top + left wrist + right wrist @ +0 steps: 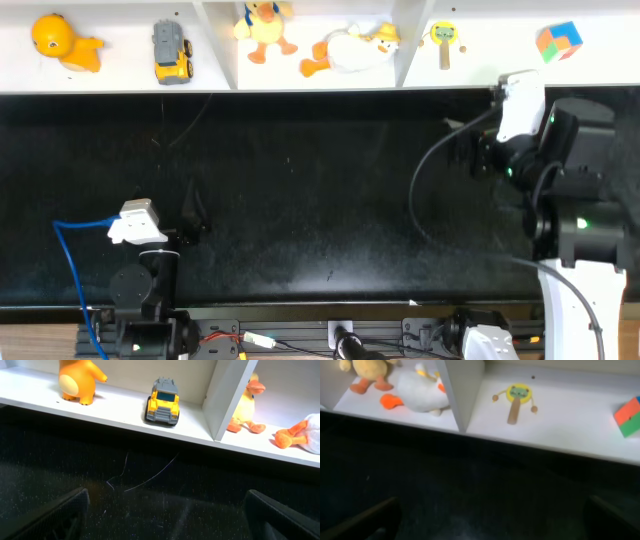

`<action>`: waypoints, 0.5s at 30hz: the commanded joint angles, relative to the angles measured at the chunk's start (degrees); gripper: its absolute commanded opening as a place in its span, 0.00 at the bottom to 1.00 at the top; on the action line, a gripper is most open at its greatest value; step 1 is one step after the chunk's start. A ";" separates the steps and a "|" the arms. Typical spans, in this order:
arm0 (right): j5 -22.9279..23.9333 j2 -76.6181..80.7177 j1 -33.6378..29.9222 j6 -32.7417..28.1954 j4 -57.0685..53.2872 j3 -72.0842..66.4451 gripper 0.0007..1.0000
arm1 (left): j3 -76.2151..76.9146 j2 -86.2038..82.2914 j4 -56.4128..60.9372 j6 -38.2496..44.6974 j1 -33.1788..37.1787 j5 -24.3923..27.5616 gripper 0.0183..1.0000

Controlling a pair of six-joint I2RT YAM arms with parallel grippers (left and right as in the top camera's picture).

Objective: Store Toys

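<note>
Six toys on shelf (500, 30): orange dinosaur-like figure and truck (171, 52) in left bay, yellow duck (265, 28) and white duck (352, 50) in middle bay, rattle (443, 40) and cube (558, 40) in right bay.

Grippers: left gripper (172, 520) well back from shelf, facing left bay, jaws spread wide, nothing held. Same for right gripper (490, 520), near shelf front, facing right bay.

Judgement: storing looks done (every toy in view sits on shelf). Step in hand probably parking. To do it well: draw right gripper straight back from shelf, no sideways sweep near rattle, jaws kept off shelf lip.
</note>
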 commanded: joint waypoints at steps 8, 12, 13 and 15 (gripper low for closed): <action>0.66 1.44 0.31 1.20 -3.54 0.31 0.99 | -0.24 -0.68 0.02 -1.42 -0.46 0.57 1.00; 0.68 2.43 0.31 1.20 -3.58 0.31 1.00 | -0.24 -0.68 0.02 -1.42 -0.46 0.57 1.00; 0.68 2.67 0.31 1.20 -3.58 0.31 1.00 | -0.24 -0.68 0.02 -1.42 -0.46 0.57 1.00; 0.68 3.08 0.31 1.20 -3.58 0.31 0.99 | -0.24 -0.68 0.02 -1.42 -0.46 0.57 1.00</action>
